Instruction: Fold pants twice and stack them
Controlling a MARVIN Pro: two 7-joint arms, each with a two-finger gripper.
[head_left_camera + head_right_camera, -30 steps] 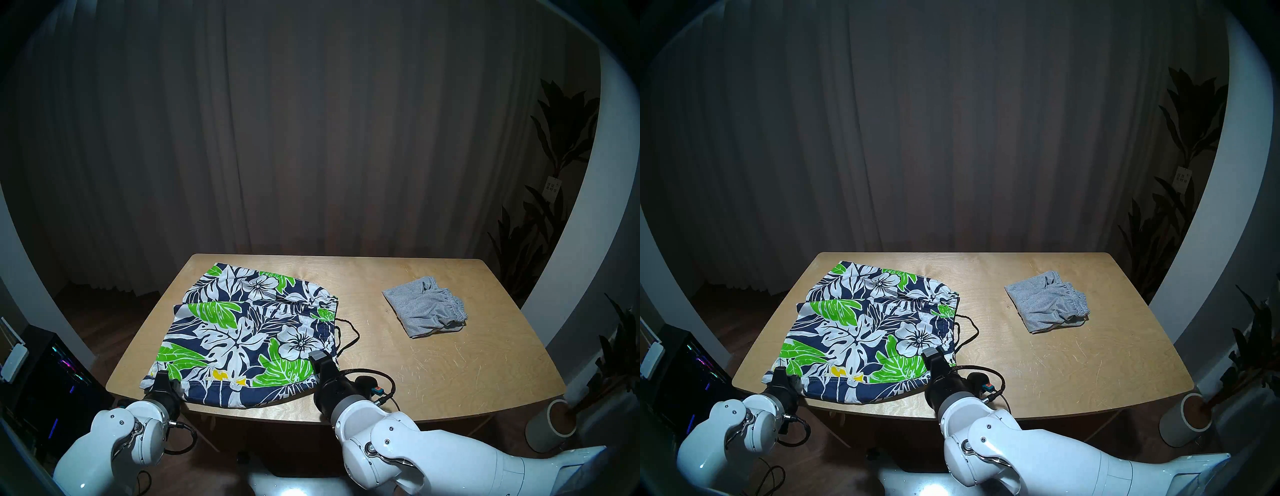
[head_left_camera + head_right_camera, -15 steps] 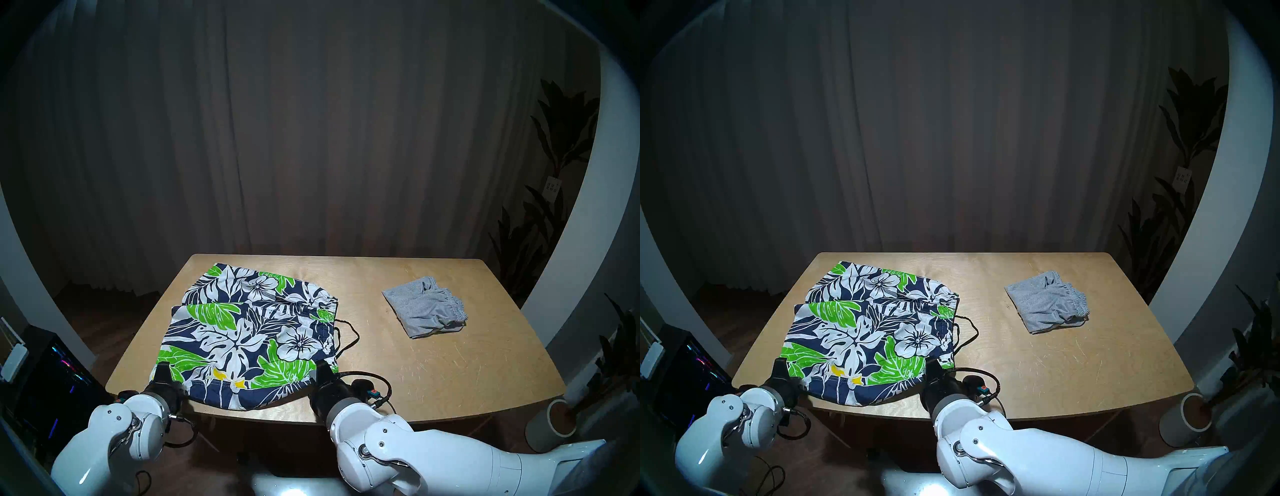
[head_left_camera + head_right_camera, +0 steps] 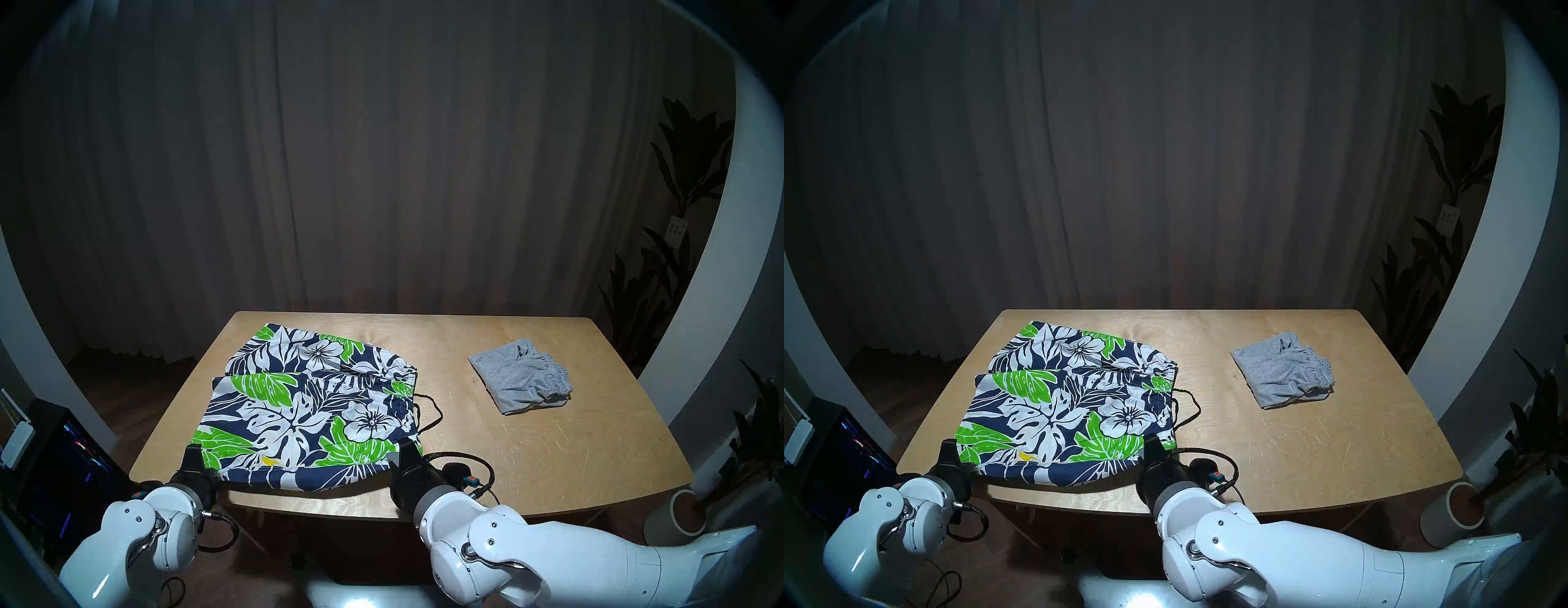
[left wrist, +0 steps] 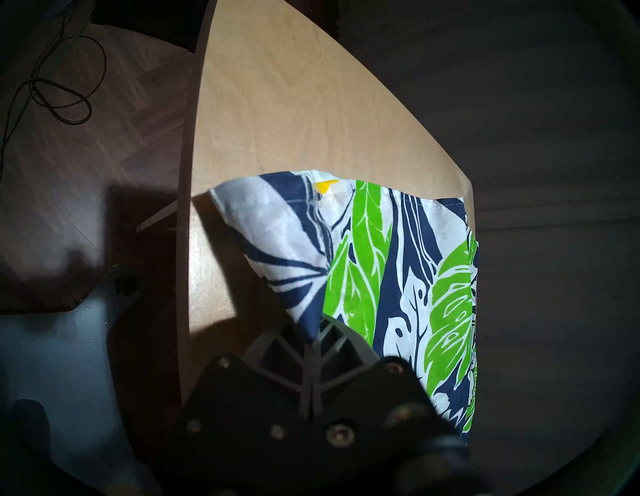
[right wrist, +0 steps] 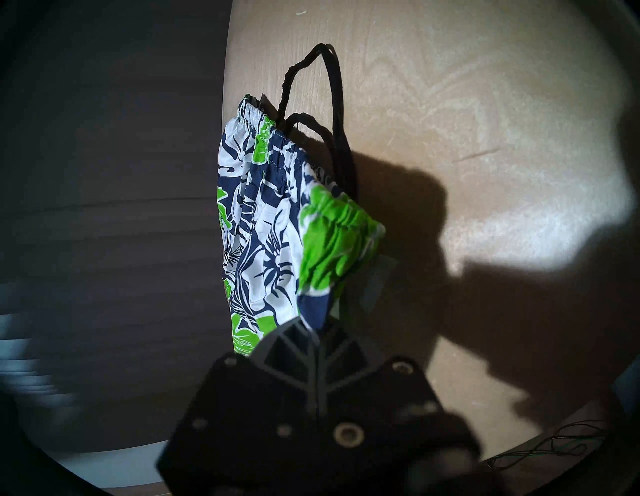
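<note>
Two end effectors (image 3: 191,453) (image 3: 405,451), floral shorts (image 3: 305,407) waistband rightward

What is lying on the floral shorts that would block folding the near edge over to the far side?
Nothing visible. Both grippers, left and right, pinch the near corners of the floral shorts; the grey shorts lie apart to the right.

Scratched wooden table (image 3: 530,458); dark curtain (image 3: 382,170) behind; leafy plants (image 3: 662,271) right; lit computer case (image 3: 63,463) left.
</note>
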